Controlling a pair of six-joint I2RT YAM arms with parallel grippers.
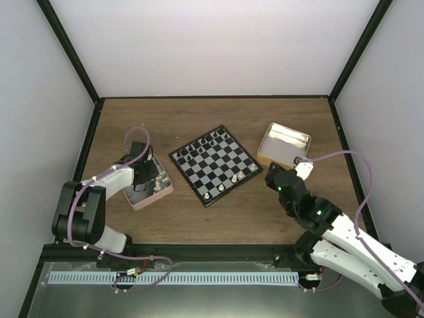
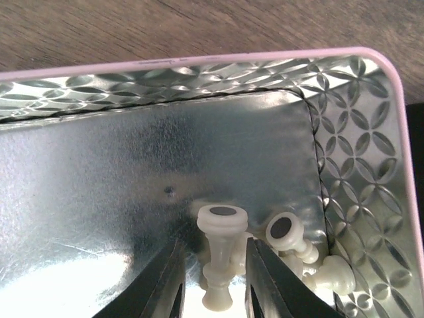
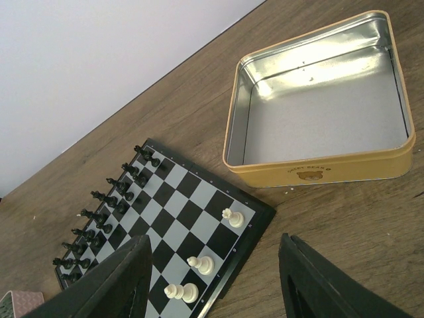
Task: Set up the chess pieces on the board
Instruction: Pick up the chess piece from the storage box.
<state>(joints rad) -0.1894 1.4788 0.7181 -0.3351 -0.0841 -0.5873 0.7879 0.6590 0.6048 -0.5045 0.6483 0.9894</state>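
The board [image 1: 213, 164] lies mid-table, with black pieces [image 1: 209, 141] along its far side and five cream-white pieces [image 1: 220, 188] on its near edge. In the right wrist view three of these white pieces [image 3: 201, 264] stand on the board [image 3: 179, 199] near its corner. My left gripper [image 1: 147, 175] is down inside the pink tin [image 1: 159, 187]. Its open jaws [image 2: 213, 244] straddle a cream piece [image 2: 222, 258] that has its dark-centred base turned towards the camera, with gaps on both sides. More cream pieces [image 2: 286, 230] lie beside it. My right gripper [image 1: 273, 173] is open and empty [image 3: 213, 238] above the board's right corner.
The gold tin [image 1: 283, 144] stands right of the board and looks bare inside in the right wrist view [image 3: 318, 173]. The pink tin's embossed wall [image 2: 358, 152] rises close to the right of my left fingers. Black frame posts border the table.
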